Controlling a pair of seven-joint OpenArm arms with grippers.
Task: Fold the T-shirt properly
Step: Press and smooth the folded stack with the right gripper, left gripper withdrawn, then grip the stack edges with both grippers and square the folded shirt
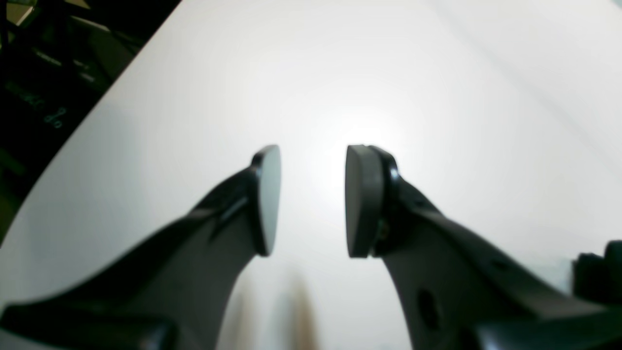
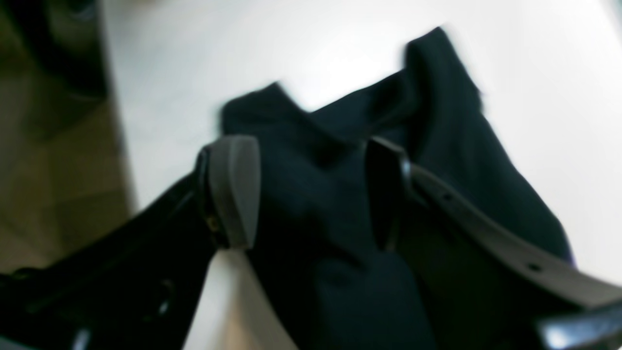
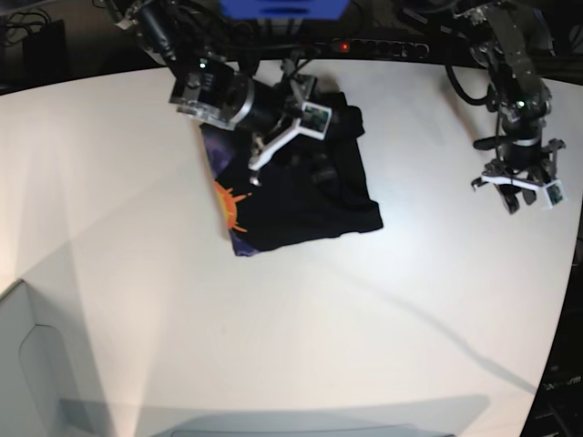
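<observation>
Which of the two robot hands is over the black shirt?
The right hand, on the base view's left, is over the T-shirt. The left hand hangs open over bare white table, well away.

Bare desk (image 3: 301, 309) open on all near sides of the T-shirt (image 3: 310, 196); right arm (image 3: 228, 91) blocks its far edge; left gripper (image 3: 519, 187) well apart

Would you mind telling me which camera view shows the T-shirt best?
The base view: the whole T-shirt lies bunched on the table, orange print visible. The right wrist view gives a blurred close-up; the left wrist view shows only a bit at its lower right edge.
</observation>
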